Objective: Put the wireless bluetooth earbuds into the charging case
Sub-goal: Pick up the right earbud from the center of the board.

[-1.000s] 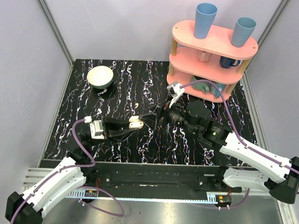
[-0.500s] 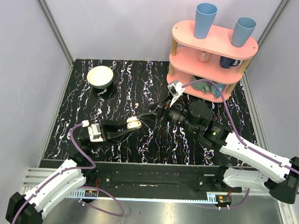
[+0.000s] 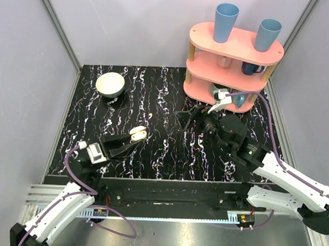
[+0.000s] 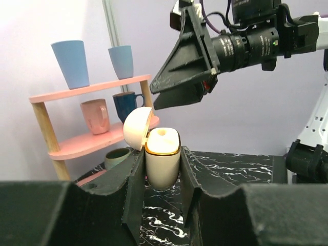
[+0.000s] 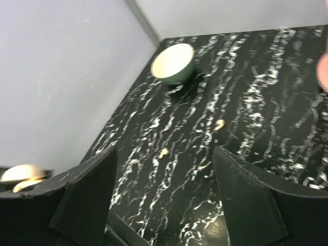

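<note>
The cream charging case [image 4: 163, 163] stands upright with its lid [image 4: 137, 128] hinged open to the left. My left gripper [image 4: 161, 154] is shut on the case's body, holding it above the table at the near left [image 3: 137, 134]. Two tiny cream earbuds [image 5: 220, 124] [image 5: 163, 152] lie apart on the black marbled table; one earbud [image 3: 150, 116] also shows from above. My right gripper [image 3: 186, 117] hangs open and empty over the table's middle, right of the case and apart from it. Its fingers [image 4: 184, 66] show above and beyond the case in the left wrist view.
A cream bowl [image 3: 110, 84] sits at the back left. A pink three-tier shelf [image 3: 234, 55] with blue cups and mugs stands at the back right, close behind my right wrist. Grey walls enclose the table.
My left gripper has drawn back toward the near left with the case. My right gripper has pulled away to the right, toward the shelf, staying open.
</note>
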